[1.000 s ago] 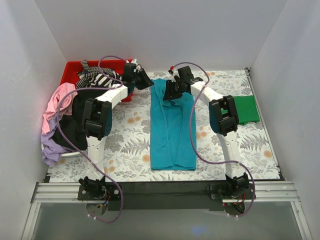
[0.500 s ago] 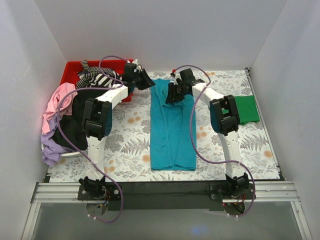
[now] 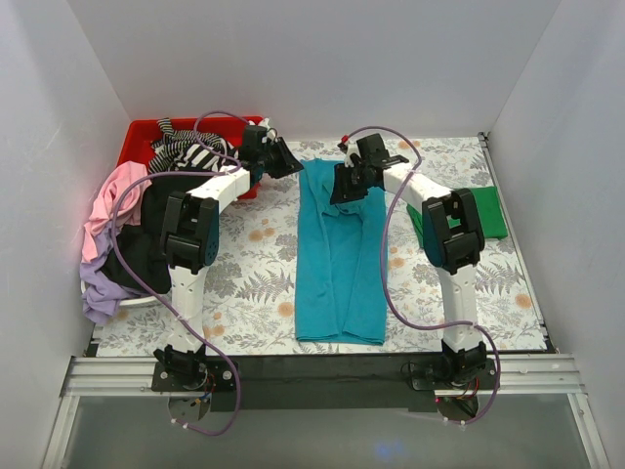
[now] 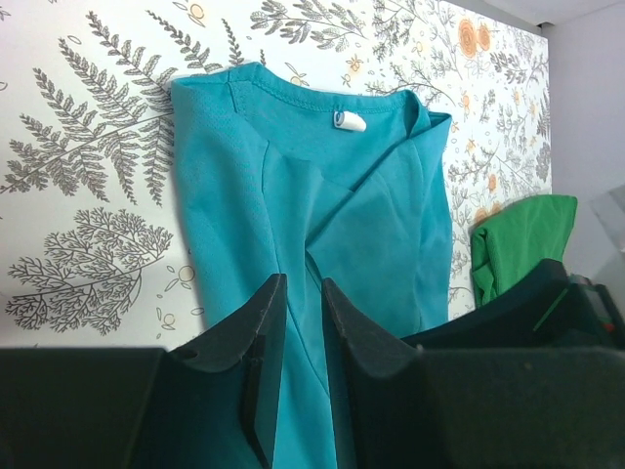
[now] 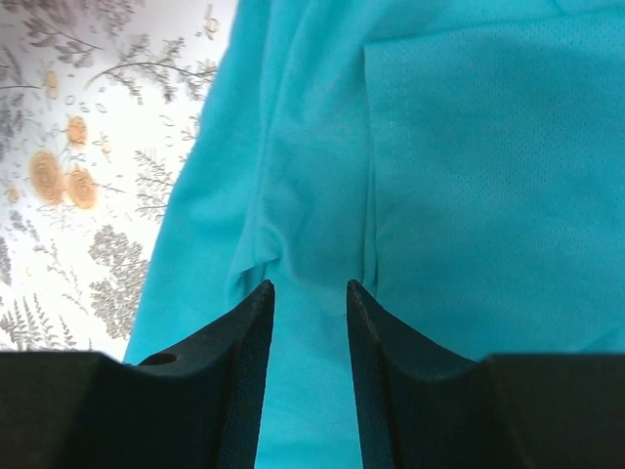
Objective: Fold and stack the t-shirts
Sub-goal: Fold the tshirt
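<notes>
The teal t-shirt point(image 3: 337, 274) lies lengthwise in the middle of the table, folded into a long strip with its collar at the far end. My left gripper point(image 3: 290, 164) hovers by the collar's left edge. In the left wrist view its jaws point(image 4: 301, 283) stand narrowly apart above the teal cloth point(image 4: 371, 215), with nothing between them. My right gripper point(image 3: 344, 189) is over the shirt's far part. In the right wrist view it point(image 5: 311, 285) is open and empty above the teal cloth point(image 5: 459, 147). The green t-shirt point(image 3: 488, 210) lies folded at the right, partly hidden by the right arm.
A red bin point(image 3: 142, 137) at the back left holds a black-and-white striped shirt point(image 3: 190, 151). A pile of pink point(image 3: 112, 195), black point(image 3: 146, 234) and lilac point(image 3: 98, 288) shirts lies at the left edge. White walls enclose the table.
The right gripper and its arm have moved a little to the right. The teal shirt has shifted slightly right and toward the near edge. The left gripper has barely moved.
</notes>
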Robot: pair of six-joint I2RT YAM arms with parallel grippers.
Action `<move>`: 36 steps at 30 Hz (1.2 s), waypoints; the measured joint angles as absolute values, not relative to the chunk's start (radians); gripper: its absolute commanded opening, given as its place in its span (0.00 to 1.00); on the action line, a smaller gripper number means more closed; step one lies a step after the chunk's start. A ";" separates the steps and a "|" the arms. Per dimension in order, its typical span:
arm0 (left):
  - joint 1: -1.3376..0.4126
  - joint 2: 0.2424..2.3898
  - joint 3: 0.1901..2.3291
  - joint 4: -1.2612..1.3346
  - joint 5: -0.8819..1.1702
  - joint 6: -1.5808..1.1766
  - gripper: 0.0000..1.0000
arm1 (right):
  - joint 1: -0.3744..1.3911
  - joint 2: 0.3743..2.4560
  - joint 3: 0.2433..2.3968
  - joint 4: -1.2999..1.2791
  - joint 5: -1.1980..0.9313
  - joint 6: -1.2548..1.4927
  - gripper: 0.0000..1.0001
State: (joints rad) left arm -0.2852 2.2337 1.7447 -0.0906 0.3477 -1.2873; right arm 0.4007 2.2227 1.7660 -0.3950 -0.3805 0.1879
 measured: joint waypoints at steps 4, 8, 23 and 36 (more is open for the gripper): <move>-0.285 2.234 1.742 -0.089 0.366 -1.290 0.20 | 0.402 2.174 1.727 -0.383 -0.384 0.198 0.41; -0.285 2.235 1.736 -0.082 0.413 -1.293 0.20 | 0.402 2.128 1.646 -0.363 -0.389 0.222 0.39; -0.285 2.347 1.744 -0.051 0.505 -1.322 0.19 | 0.402 2.091 1.510 -0.249 -0.409 0.307 0.40; -0.285 2.347 1.713 -0.032 0.493 -1.319 0.19 | 0.402 2.164 1.530 -0.205 -0.414 0.341 0.40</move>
State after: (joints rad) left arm -0.2852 2.3474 1.7130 -0.0319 0.4934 -1.3190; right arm 0.4015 2.1643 1.5295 -0.2047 -0.4137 0.3412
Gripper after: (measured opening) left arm 0.192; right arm 0.394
